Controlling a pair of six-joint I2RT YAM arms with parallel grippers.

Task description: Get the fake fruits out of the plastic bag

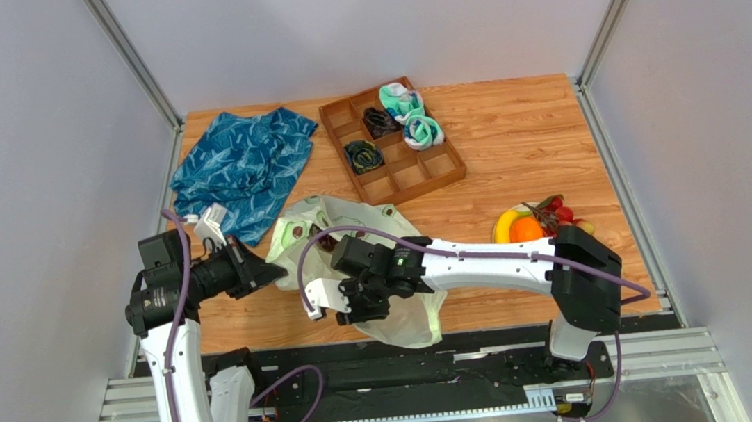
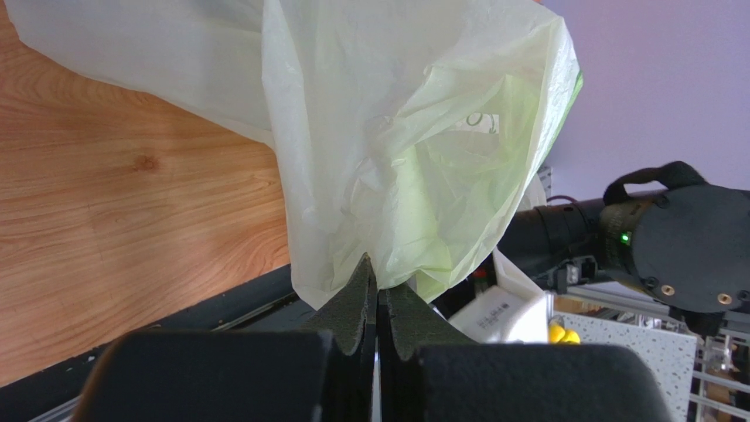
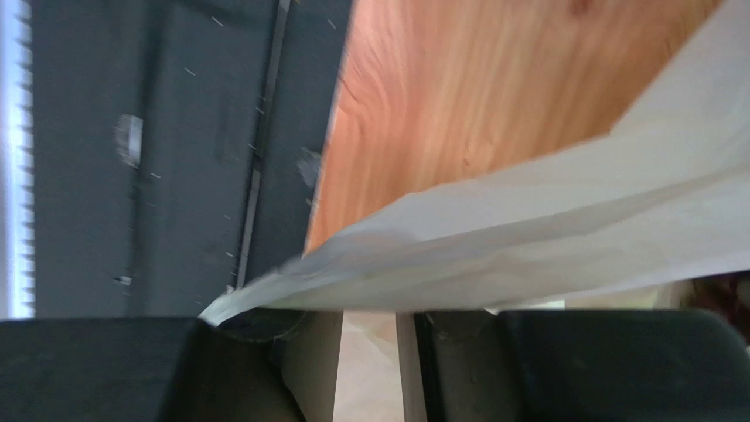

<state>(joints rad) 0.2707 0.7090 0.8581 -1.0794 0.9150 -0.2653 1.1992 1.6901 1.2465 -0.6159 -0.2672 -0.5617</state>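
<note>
The pale plastic bag (image 1: 333,215) lies crumpled at the table's near middle, its near end hanging over the front edge. My left gripper (image 1: 274,274) is shut on the bag's left edge; in the left wrist view its tips (image 2: 377,283) pinch the film (image 2: 414,132). My right gripper (image 1: 353,303) is on the bag's near part; in its wrist view (image 3: 370,312) the jaws stand narrowly apart with bag film (image 3: 572,229) over the tips. A yellow banana (image 1: 504,225), an orange (image 1: 526,229) and red grapes (image 1: 562,214) lie on the table at the right. A dark round shape (image 1: 298,234) shows in the bag.
A brown compartment tray (image 1: 428,169) at the back holds teal-white socks (image 1: 407,113) and dark rolled socks (image 1: 378,122). A blue patterned cloth (image 1: 239,168) lies at the back left. A black rail (image 1: 469,353) runs along the table's front edge.
</note>
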